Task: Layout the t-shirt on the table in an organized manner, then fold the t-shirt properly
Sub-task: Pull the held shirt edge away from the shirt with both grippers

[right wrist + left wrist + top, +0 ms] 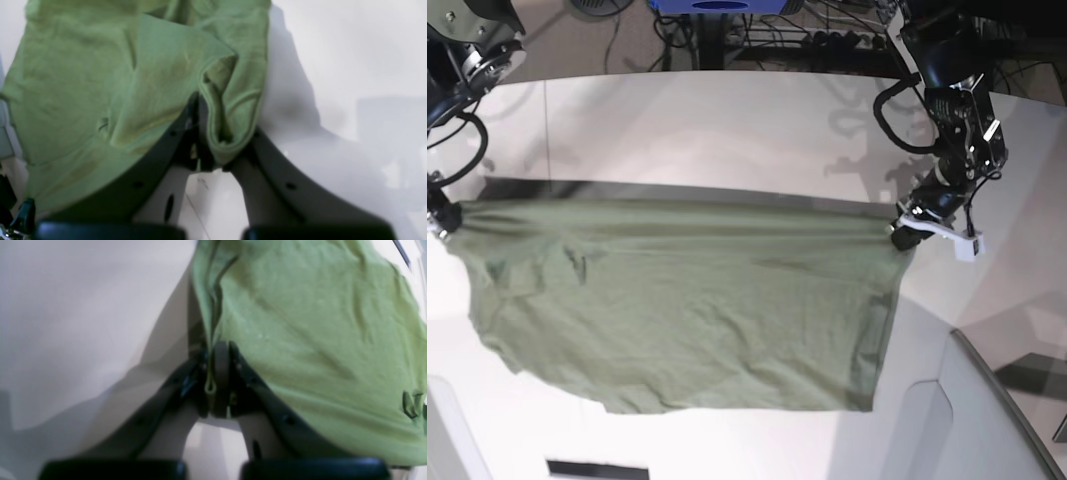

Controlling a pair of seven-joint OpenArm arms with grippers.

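The olive-green t-shirt is stretched sideways across the white table, its top edge pulled taut between both grippers. In the base view my left gripper is shut on the shirt's right corner. My right gripper is shut on its left corner at the frame's edge. The left wrist view shows the left gripper pinching a thin fold of t-shirt over the table. In the right wrist view the right gripper clamps a bunched hem of t-shirt. The shirt's lower part lies wrinkled on the table.
A grey translucent panel rises at the lower right, close to the shirt's bottom corner. Cables and a blue object lie beyond the table's far edge. A dark slot shows at the bottom edge.
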